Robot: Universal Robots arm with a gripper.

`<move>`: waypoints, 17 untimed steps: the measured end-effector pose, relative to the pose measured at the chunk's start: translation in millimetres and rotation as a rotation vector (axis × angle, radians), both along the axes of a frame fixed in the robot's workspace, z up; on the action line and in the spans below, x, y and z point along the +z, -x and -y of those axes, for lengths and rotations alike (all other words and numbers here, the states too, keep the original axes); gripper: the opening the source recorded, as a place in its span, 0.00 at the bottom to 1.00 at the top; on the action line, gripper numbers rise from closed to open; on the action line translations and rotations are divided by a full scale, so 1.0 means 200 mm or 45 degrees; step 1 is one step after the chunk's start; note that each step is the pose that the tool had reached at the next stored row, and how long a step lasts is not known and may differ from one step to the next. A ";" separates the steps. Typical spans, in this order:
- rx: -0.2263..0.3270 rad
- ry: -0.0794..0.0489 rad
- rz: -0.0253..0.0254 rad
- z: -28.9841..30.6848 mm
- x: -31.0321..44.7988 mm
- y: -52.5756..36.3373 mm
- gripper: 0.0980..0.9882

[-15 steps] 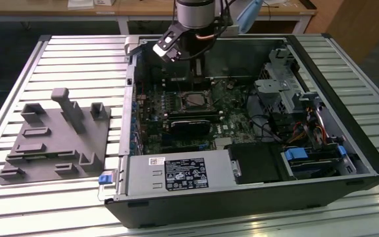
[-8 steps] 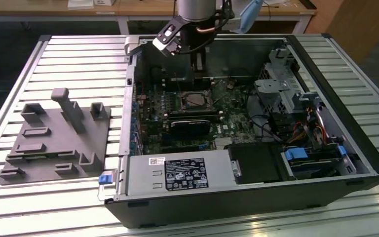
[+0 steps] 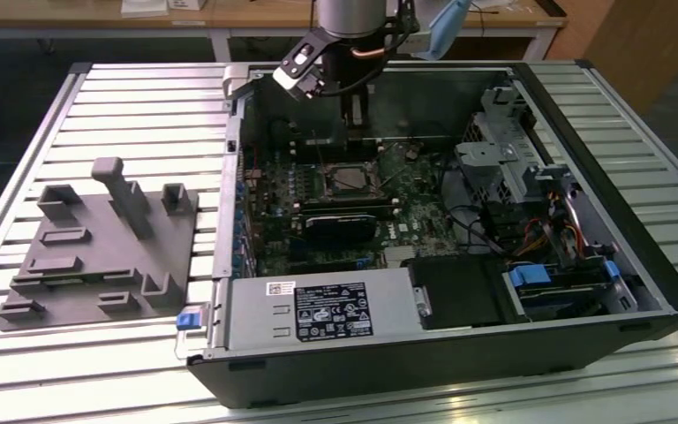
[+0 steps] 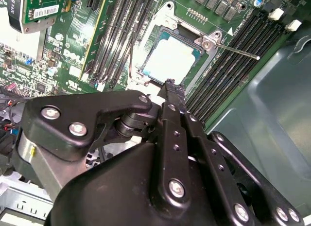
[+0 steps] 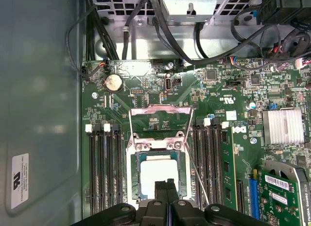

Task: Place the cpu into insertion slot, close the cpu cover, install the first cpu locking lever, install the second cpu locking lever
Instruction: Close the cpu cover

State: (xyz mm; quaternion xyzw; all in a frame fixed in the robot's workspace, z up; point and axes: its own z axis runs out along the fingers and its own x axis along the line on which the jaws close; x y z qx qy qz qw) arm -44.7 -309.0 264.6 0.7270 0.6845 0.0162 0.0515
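The cpu [image 5: 156, 173] lies flat in the insertion slot [image 5: 131, 184], its pale silvery face up; the second wrist view shows the cpu [image 4: 171, 58] too. The cpu cover [image 5: 160, 111] is flipped open beyond the socket, with green board visible through its window. A thin locking lever [image 5: 197, 173] stands unlatched beside the socket, and the lever [image 4: 238, 50] sticks out sideways. My gripper [image 5: 166, 183] is shut with nothing held, its tips over the cpu's near edge. From outside, my gripper [image 3: 357, 113] hangs above the slot [image 3: 349, 179] in the open computer case.
Memory slots [image 5: 104, 167] flank the socket on both sides. A long black card [image 3: 342, 221] lies just in front of the socket. Drive cage and cables [image 3: 516, 168] fill the exterior view's right of the case. A grey fixture [image 3: 92, 247] sits on the table outside it.
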 end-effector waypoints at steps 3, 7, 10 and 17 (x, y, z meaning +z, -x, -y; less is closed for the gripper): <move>0.000 0.000 -0.0001 0.000 0.001 0.000 0.01; 0.000 0.000 -0.0002 0.000 0.001 -0.015 0.01; 0.000 0.000 -0.0001 0.000 0.001 -0.037 0.01; 0.000 0.000 0.0000 0.000 0.000 -0.089 0.01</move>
